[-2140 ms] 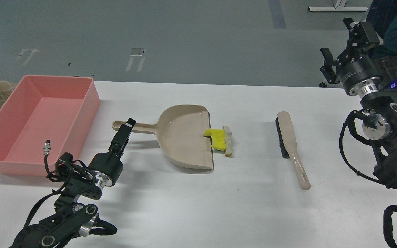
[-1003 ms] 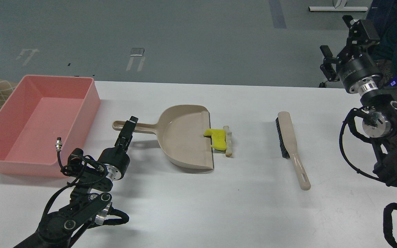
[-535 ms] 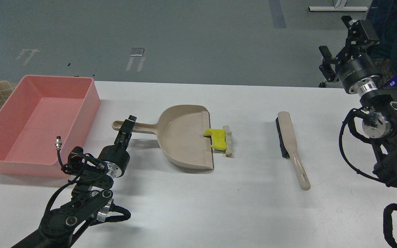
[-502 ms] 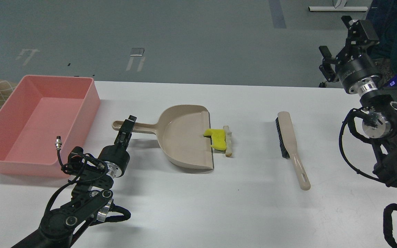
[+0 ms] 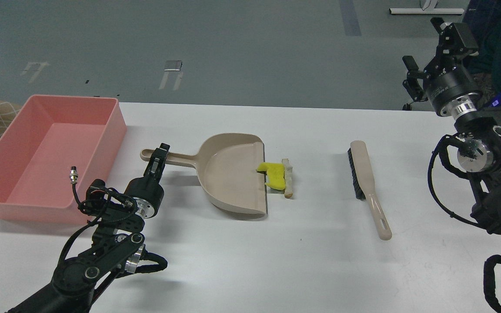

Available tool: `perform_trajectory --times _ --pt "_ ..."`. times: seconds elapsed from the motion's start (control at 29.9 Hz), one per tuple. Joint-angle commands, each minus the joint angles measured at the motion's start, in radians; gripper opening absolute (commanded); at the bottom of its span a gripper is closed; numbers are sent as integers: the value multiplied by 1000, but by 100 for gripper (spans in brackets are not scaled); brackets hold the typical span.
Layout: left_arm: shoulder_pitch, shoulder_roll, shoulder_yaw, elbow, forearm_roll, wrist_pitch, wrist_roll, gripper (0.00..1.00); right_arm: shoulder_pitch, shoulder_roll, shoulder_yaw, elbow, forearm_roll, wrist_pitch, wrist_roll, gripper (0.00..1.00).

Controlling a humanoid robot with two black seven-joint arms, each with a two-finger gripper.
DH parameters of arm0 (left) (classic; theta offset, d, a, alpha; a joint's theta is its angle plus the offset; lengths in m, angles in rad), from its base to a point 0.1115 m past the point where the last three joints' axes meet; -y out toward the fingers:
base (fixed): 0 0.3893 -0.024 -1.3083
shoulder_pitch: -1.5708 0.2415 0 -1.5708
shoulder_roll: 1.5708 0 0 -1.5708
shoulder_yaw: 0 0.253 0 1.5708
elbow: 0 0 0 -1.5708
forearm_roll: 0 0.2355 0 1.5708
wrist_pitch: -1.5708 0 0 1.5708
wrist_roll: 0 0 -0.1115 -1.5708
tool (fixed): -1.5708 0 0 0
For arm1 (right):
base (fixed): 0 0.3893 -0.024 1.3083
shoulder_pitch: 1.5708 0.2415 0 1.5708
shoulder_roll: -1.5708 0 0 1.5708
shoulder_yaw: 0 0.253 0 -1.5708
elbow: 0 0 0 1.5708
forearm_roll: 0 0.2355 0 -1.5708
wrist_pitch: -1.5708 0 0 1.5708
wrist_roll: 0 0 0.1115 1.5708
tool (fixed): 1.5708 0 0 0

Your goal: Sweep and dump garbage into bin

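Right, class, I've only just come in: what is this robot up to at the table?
It is at the start of a clean-up. The left hand is at the dustpan's handle; whether it has closed on it cannot be told. The yellow chunk and tan stick lie at the pan's open edge, unswept. The brush lies untouched to their right, and the right hand is raised beyond the table's far right corner. The pink bin stands at the left.
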Motion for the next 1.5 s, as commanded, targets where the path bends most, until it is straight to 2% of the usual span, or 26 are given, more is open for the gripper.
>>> perform_trajectory --times 0.0,0.2,0.5,0.74,0.9,1.1,1.2,1.37,1.47 --pt "-11 5 -1 -12 2 0 -5 0 -1 -1 0 0 0 0 -3 100" --pt "-32 15 -2 -24 2 2 -7 0 4 -38 -72 12 0 0 -10 100" --pt "-49 33 1 -30 7 0 -4 0 4 -198 -305 174 -12 0 -28 100" --pt "-45 65 2 -52 7 -10 -5 0 -5 -398 -503 326 -17 0 -48 100" --pt "-40 102 2 -77 7 -30 -10 0 1 -569 -647 458 -21 0 -82 100" --pt "-40 146 1 -148 2 -110 -10 0 -8 -725 -727 633 -127 11 -82 100" --pt "-43 150 1 -152 2 -121 -11 0 -20 -812 -776 723 -138 20 -82 100" --pt "-46 148 1 -152 4 -119 -11 0 -27 -880 -834 796 -192 20 -85 100" --pt "-46 140 1 -152 4 -116 -11 0 -24 -885 -873 817 -264 21 -114 100"
